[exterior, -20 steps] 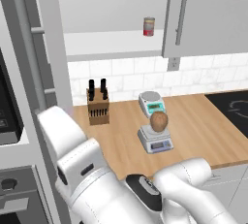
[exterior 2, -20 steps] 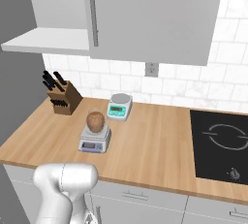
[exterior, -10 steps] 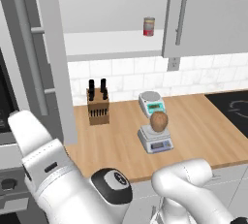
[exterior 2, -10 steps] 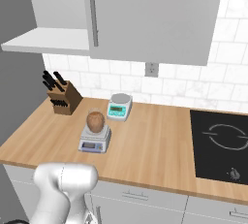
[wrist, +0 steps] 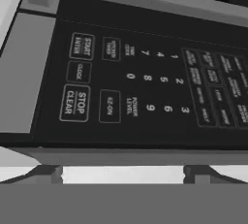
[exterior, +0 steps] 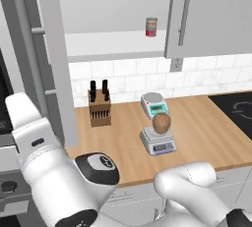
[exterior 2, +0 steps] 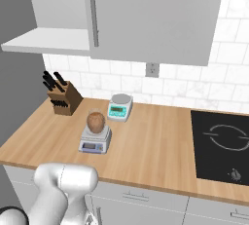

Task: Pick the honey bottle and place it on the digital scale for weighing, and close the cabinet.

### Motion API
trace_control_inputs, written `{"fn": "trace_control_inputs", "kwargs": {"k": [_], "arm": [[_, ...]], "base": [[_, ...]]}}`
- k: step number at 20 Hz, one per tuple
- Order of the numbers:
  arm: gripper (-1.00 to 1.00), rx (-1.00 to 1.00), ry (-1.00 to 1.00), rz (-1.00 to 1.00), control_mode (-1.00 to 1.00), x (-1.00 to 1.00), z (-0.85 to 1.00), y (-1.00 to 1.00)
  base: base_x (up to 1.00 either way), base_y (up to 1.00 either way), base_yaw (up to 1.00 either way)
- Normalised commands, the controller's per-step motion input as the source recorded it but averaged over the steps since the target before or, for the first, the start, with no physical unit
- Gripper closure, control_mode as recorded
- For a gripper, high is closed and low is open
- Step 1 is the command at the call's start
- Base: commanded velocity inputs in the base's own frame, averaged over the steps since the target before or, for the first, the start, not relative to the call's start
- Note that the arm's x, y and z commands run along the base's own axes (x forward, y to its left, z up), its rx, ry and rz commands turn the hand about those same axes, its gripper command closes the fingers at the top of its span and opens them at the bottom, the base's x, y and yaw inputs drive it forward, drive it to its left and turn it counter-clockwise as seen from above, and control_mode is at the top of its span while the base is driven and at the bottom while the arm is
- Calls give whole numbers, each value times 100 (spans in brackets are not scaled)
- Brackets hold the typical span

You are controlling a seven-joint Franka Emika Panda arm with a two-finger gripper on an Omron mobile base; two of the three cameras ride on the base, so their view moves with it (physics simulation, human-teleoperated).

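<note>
Two keypad labels legible, "STOP CLEAR" (wrist: 75, 103), "START ENTER" (wrist: 81, 46)

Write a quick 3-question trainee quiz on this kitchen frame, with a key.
1. True or false: the honey jar sits on the grey scale.
2. What stands on the cabinet shelf? A) red can B) knife block C) mug
3. Fill in: the cabinet's left door is ___.

Key: 1 false. 2 A, the red can. 3 open.
</note>
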Motion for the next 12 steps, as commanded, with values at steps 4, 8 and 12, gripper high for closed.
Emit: {"fn": "trace_control_inputs", "kwargs": {"k": [4,8,12], "arm": [[-100,0,12,-4,-100,76,-8,5],[-100,0,10,-3,-100,50,-5,-3],[-100,1,1,-12,-100,1,1,-47]], "base": [[0,0,0],[0,0,0],[0,0,0]]}}
